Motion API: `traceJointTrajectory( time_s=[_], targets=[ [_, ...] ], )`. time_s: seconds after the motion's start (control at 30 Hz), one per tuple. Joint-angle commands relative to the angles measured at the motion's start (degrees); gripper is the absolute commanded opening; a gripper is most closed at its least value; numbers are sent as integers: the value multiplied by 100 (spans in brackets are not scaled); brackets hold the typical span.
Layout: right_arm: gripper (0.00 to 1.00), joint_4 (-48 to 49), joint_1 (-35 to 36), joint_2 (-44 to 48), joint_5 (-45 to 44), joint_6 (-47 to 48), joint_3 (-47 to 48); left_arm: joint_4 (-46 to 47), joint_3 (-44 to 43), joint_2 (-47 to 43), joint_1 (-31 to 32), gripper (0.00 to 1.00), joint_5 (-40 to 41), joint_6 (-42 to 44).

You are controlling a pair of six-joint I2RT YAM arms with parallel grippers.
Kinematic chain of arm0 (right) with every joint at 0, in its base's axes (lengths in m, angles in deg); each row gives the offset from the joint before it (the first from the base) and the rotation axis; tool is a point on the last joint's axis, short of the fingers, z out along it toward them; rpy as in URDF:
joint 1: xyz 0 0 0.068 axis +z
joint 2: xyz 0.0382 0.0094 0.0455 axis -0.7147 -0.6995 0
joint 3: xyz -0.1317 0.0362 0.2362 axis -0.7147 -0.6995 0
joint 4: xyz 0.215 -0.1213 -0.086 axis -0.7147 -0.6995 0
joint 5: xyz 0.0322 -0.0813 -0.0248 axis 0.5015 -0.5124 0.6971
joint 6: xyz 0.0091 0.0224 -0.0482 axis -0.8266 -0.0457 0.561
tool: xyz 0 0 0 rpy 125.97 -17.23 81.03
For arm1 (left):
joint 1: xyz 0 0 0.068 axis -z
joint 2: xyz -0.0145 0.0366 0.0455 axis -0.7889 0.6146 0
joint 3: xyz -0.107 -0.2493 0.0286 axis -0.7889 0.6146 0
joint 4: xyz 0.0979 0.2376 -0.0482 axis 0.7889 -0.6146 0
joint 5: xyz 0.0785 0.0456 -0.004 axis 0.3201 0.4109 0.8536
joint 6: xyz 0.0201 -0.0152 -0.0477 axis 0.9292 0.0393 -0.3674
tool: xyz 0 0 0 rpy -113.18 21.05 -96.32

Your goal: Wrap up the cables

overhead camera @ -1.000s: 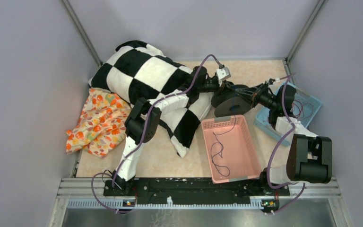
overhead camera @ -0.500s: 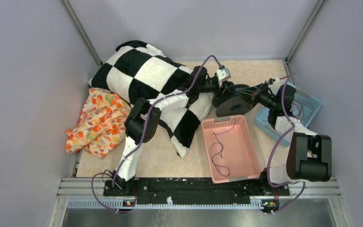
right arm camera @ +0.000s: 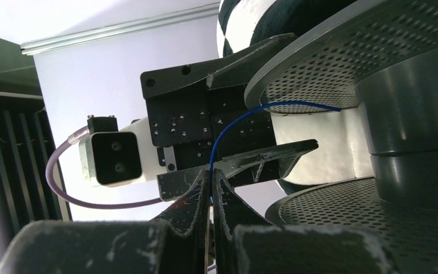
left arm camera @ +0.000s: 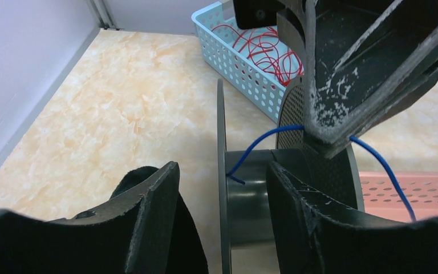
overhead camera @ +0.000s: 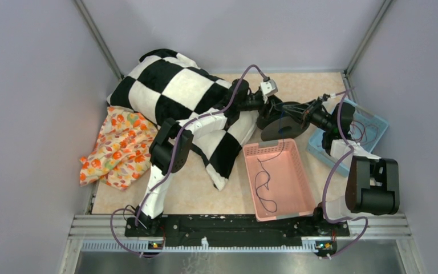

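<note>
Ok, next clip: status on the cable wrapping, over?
Left gripper open, straddling a flange of the black perforated spool. Right gripper shut on the thin blue wire, its end at the core. Grippers crowded close together.

I log from my console:
- Spool [left arm camera: 250, 197]: matt black plastic, flanges perforated.
- Cable [left arm camera: 262, 140]: smooth blue insulation.
- Bench [left arm camera: 120, 103]: polished marble-look top.
- Pink basket [overhead camera: 293, 188], five o'clock: perforated plastic.
- Blue basket [left arm camera: 245, 68], two o'clock: plastic lattice.
- Pillow [overhead camera: 177, 91], eleven o'clock: plush cloth.

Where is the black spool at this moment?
In the top view the black spool is right of centre, just beyond the pink basket, between the checkered pillow and the blue basket.
</note>
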Motion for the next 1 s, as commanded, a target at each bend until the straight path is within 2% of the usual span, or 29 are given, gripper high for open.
traceJointTrajectory(
  time_s=[0.0,0.17,0.5,0.8,0.9,0.97],
  targets=[
    [0,444,116,-49,-28,-119,-2,733,113,-325,-7,63,20,-254],
    [0,466,144,-43,-30,-149,-36,1061,214,-291,-4,59,36,-478],
    [0,525,144,-57,-34,-167,-105,1128,209,-254,-10,37,72,-525],
    [0,553,142,-57,-38,-173,-136,773,217,-241,-15,47,121,-223],
    [0,549,144,-44,-43,-170,-115,841,269,-250,-24,42,127,-260],
    [0,525,145,-43,-35,-164,-111,852,259,-246,-24,34,133,-295]
  ],
)
